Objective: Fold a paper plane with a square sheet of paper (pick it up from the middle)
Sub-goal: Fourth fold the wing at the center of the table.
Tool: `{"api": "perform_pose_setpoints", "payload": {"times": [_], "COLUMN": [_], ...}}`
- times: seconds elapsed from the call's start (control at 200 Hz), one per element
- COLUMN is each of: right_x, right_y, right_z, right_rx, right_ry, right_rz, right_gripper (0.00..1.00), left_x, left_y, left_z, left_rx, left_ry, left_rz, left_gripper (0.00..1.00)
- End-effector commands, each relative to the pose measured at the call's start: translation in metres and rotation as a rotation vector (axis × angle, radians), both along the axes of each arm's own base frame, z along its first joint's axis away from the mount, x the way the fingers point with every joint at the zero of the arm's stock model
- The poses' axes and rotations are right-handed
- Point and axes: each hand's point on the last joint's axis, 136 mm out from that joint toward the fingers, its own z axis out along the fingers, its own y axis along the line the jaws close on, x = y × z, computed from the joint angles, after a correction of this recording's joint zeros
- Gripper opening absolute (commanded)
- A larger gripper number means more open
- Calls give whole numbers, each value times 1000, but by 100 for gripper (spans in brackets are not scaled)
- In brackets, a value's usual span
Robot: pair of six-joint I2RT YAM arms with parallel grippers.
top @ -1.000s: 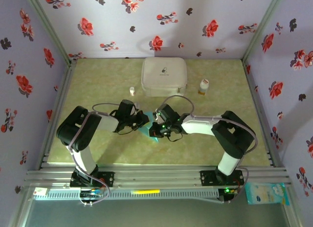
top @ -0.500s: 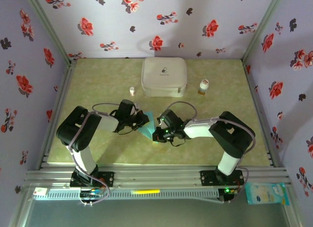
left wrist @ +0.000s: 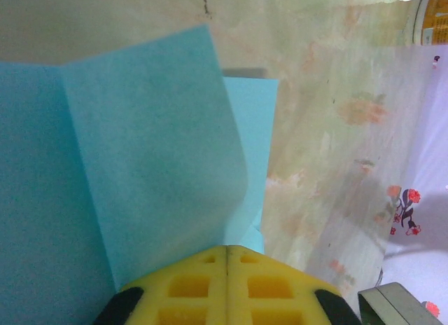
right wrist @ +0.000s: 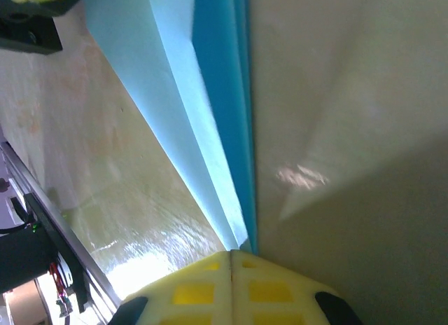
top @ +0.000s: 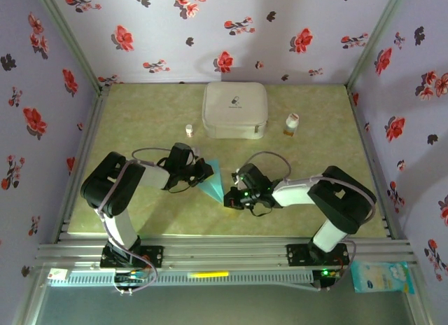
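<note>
At the back you see a tiny bottle (top: 189,129) with its white cap on. Your left gripper (top: 206,173) is squeezed tight on the wide end of the blue paper (top: 212,185), which is folded to a point and sits in the middle of the table (top: 140,115). Your right gripper (top: 229,199) is squeezed tight on the pointy end. Behind them sits the white case (top: 234,109), closed, so you cannot tell what is inside. Right of it stands a capped yellow bottle (top: 292,123).

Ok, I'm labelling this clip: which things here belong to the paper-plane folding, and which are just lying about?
In use: folded blue paper, left claw, right claw.
Lying about: white case, small white bottle, white-capped bottle, blue packet.
</note>
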Motion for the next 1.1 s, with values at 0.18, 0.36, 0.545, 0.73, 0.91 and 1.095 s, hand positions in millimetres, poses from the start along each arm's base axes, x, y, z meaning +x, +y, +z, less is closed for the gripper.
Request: {"api": "perform_pose_setpoints", "payload": {"times": [0.18, 0.36, 0.545, 0.73, 0.91, 1.095], "right_x": [8, 34, 48, 54, 60, 63], "right_y": [5, 2, 32, 43, 47, 50], "right_z": [59, 71, 67, 60, 46, 34], "right_rx": [51, -85, -32, -41, -57, -74], "right_ry": [-21, -90, -58, -51, -33, -12], "right_rz": [-74, -87, -81, -68, -77, -81], "right_gripper": [5, 4, 4, 4, 4, 4], "left_x": [-20, -20, -20, -21, -20, -19], "left_y": [29, 29, 28, 27, 27, 25], "left_z": [-35, -36, -37, -38, -38, -37], "left_rx": [116, 110, 105, 105, 104, 99], "left_ry": [109, 110, 112, 113, 113, 113], "left_rz": [59, 62, 64, 61, 58, 57], "left_gripper": [0, 0, 0, 0, 0, 0]}}
